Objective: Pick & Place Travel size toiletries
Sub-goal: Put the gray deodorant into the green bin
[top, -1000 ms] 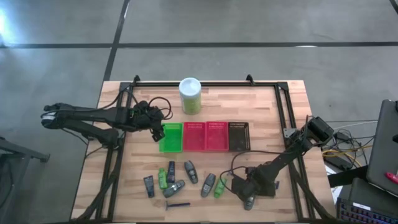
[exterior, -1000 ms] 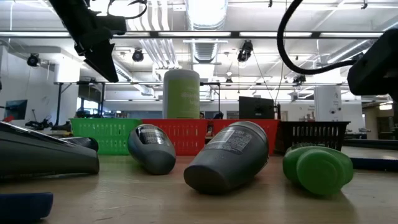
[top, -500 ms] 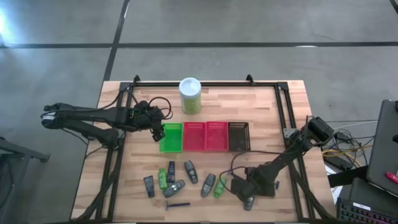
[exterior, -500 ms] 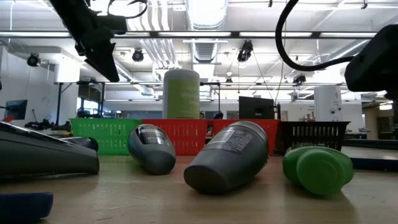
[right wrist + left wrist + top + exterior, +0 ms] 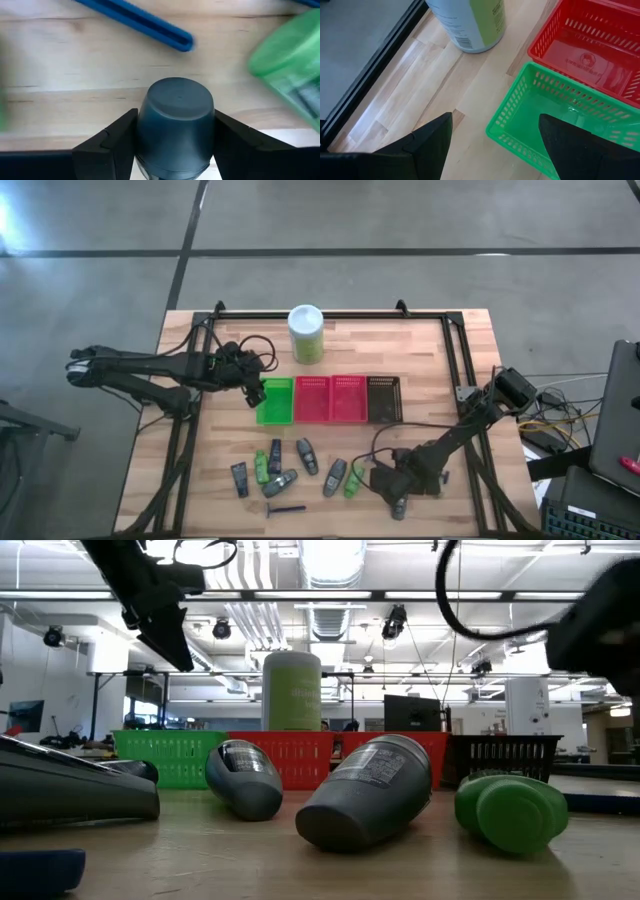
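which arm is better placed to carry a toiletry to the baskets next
Right. The right hand is shut on a dark grey tube at the table's front edge. The left hand hangs open and empty by the green basket, far from the loose toiletries.

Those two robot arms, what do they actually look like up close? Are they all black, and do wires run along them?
Both arms are dark, slim and jointed. The left gripper ends in two flat, black, wedge-shaped fingers; the right gripper has the same matte black pair. A black cable loops loosely behind each wrist, visible from above. No markings or labels can be made out on them.
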You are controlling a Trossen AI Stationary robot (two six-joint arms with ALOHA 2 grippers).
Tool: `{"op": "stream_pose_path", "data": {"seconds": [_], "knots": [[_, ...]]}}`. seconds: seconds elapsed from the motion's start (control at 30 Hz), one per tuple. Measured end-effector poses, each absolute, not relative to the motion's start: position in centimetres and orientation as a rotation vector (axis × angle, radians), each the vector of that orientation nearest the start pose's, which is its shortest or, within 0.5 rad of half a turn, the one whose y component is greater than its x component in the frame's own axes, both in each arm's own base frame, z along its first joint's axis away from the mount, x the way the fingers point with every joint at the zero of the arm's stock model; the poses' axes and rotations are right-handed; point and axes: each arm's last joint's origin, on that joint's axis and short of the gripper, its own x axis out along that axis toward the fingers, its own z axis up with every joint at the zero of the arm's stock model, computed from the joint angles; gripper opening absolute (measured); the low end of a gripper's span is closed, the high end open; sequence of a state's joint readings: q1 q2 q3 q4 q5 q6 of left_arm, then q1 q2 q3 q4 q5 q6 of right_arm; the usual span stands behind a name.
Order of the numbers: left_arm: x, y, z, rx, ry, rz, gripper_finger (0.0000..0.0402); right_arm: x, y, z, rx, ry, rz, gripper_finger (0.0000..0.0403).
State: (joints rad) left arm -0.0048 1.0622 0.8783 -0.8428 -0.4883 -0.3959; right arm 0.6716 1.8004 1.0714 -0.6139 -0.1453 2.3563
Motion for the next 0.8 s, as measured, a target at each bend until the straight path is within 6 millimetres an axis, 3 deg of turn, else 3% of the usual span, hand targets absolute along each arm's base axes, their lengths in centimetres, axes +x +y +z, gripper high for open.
{"op": "stream_pose_path", "data": {"seconds": [0.17,0.33,0.53,0.67,0.8], "knots": [[19.8,1.3,27.1,-0.203,0.857,0.524,0.03,25.4,19.9,17.4,1.581,1.088,-0.999,0.0202],[20.6,2.1,28.0,-0.251,0.756,0.403,0.03,25.0,17.2,21.1,1.603,0.8,-0.981,0.0207],[21.8,1.9,30.9,0.172,0.496,0.172,0.03,25.6,12.2,24.4,1.557,0.522,-0.958,0.0201],[22.7,1.5,32.6,0.476,0.312,0.079,0.03,26.6,7.8,25.8,1.481,0.396,-0.989,0.0207],[23.5,1.5,32.8,0.473,0.254,0.106,0.03,27.4,3.4,27.1,1.417,0.201,-1.027,0.0205]]}}
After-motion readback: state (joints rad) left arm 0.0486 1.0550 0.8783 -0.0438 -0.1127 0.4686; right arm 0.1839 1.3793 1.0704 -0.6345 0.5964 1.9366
